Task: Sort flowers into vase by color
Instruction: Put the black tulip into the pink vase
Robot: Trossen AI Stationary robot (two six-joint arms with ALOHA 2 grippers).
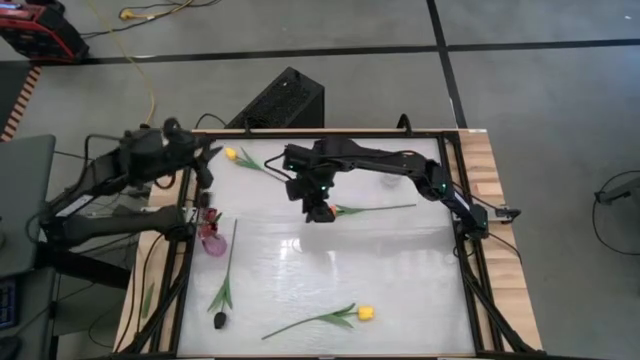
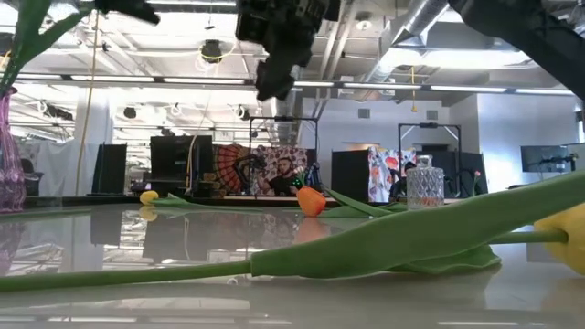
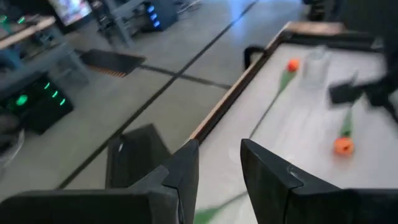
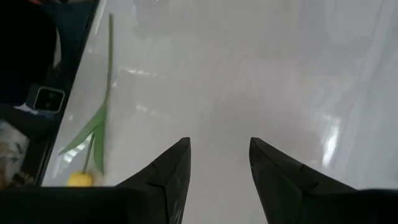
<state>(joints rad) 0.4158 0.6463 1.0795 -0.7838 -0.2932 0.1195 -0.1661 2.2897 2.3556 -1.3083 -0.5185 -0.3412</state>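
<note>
Tulips lie flat on the white table: a yellow one [image 1: 231,154] near the far left, an orange one [image 1: 345,210] in the middle, a dark maroon one [image 1: 219,320] and another yellow one [image 1: 366,313] near the front. The left wrist view shows a second orange tulip [image 3: 292,65] beside a clear glass vase [image 3: 316,63]. A pink vase [image 1: 214,243] at the left edge holds a flower. My right gripper [image 1: 318,208] hangs open above the orange tulip's head [image 2: 311,201], well clear of the table. My left gripper [image 1: 205,165] is open at the far left, next to the yellow tulip.
A dark frame rail [image 1: 185,270] runs along the table's left and right edges. The clear glass vase [image 2: 423,187] stands toward the far right. A black box [image 1: 280,100] sits on the floor beyond the far edge. Bare white surface [image 1: 400,270] lies in the middle right.
</note>
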